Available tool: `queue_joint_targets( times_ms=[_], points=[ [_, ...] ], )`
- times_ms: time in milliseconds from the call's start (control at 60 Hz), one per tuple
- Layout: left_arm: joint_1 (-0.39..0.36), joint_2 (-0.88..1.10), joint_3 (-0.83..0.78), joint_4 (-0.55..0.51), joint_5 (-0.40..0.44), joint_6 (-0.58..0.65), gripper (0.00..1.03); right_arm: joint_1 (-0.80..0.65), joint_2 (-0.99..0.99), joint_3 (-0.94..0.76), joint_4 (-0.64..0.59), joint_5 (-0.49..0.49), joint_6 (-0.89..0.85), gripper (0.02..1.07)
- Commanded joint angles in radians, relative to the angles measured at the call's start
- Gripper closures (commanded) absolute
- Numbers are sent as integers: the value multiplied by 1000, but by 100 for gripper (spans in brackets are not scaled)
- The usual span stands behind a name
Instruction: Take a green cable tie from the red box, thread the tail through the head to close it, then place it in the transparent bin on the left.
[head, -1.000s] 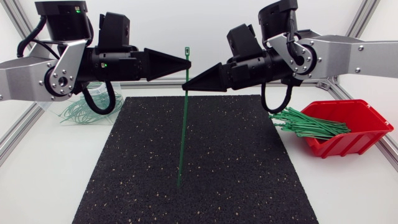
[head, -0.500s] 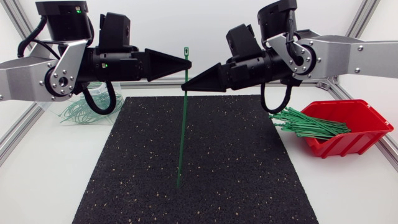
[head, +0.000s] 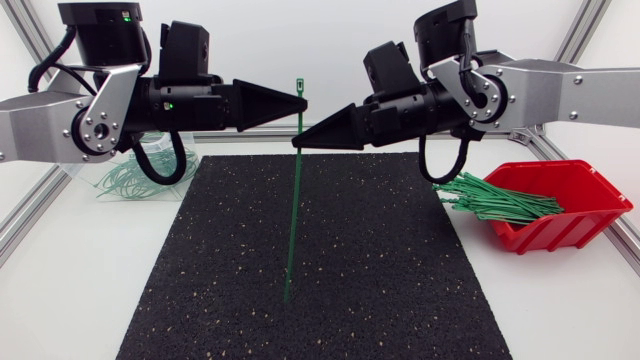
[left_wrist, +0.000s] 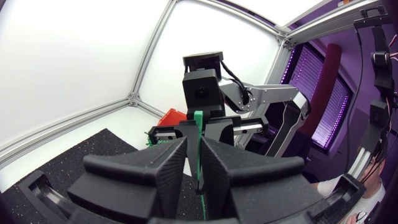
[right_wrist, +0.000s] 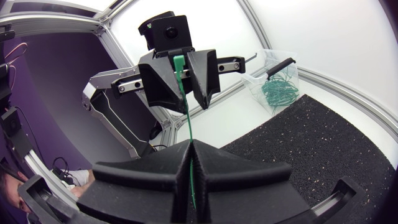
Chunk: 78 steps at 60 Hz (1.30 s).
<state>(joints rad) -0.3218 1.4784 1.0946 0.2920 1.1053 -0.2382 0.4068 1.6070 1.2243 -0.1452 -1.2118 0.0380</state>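
A: Where was the tie (head: 293, 220)?
B: Upright in the air over the mat (head: 400, 280), toward the desk's far edge. The left pincer (head: 303, 101) was around it just under the head (head: 300, 82). The right pincer (head: 296, 141) was pinched on it just below that. The tail (head: 288, 292) hung free. Its tip was at the mat or just above it, couldn't tell which.
A: Both narrow, then?
B: Yes, the right closed onto the tie, the left slightly open. The wrist views agreed.
A: Risks?
B: It looked not yet threaded. Both grips sat close together near the head, and the tail end was well apart from it. Bringing the tail up likely needed a regrip lower down, and a release could let the tie swing or twist. Opposed pulls could make it slip or kink. The head's slot was small, so a slight misalignment would make the tail miss. A dropped tie would lie flat on the mat, hard to pick up.
A: Box, bin?
B: The box (head: 565, 232) was at the desk's right edge, holding loose ties (head: 495, 203). The bin (right_wrist: 291, 78) was at the far left corner, well apart from the tie, so a long carry.
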Motion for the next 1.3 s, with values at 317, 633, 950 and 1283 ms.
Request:
queue_joint_targets(
  times_ms=[317, 633, 950, 1283],
  points=[
    [15, -20, 2, -10, 2, 23, 86, -8, 2, -25, 19, -5, 14, 101],
    [18, -23, 7, -10, 1, 23, 87, -2, 5, -31, 26, -3, 17, 101],
    [23, -27, 10, -14, -5, 22, 89, 4, 5, -37, 27, -2, 16, 101],
    [13, -26, 11, -19, -5, 23, 92, 9, 5, -37, 27, -2, 17, 101]
  ],
)
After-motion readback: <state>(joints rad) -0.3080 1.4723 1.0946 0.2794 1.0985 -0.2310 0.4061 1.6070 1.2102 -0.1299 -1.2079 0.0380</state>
